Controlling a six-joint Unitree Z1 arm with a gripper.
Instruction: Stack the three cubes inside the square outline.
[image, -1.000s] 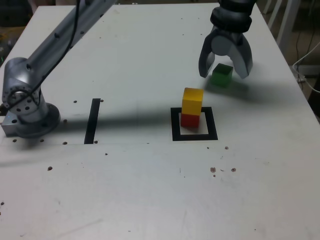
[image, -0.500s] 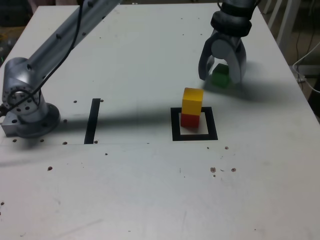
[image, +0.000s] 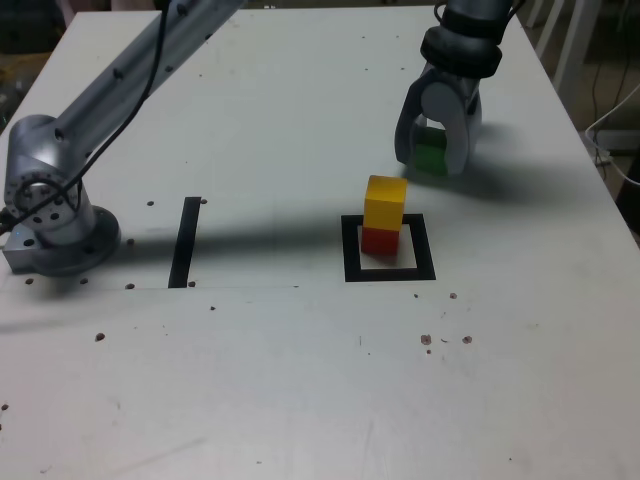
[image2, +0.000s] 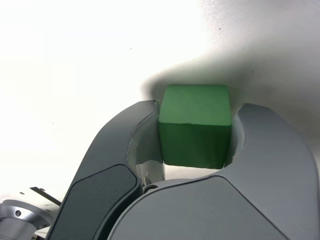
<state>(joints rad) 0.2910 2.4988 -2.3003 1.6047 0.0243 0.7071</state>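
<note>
A second ago the gripper (image: 432, 160) hung with its fingers (image: 408, 135) spread wide on either side of the green cube (image: 430, 155); half a second ago they were halfway in; now they have drawn together and press against the cube's two opposite sides; the arm itself has hardly shifted, and the cube sits in the same place on the white tabletop (image: 300, 380), toward the far side at the exterior view's right; whether the cube has left the surface cannot be told from either view. The wrist view shows the grip close up: the green cube (image2: 196, 125) fills the gap between the two grey fingers (image2: 272, 150), each touching one face, with the cube's shadow lying on the surface around it.

The square outline (image: 389, 248), a thick black tape frame with a white centre, lies nearer the camera than the gripper and well apart from it; inside it stands the red cube (image: 379, 240), resting on the white centre toward the frame's far edge and the exterior view's left; the yellow cube (image: 385, 202) sits squarely on top of the red one, so two cubes are stacked in the frame and the green one remains outside it.

A straight black tape strip (image: 185, 241) lies on the tabletop at the exterior view's left; to its left sits the arm's round grey base (image: 50, 210); a few small dark specks dot the surface near the front.
</note>
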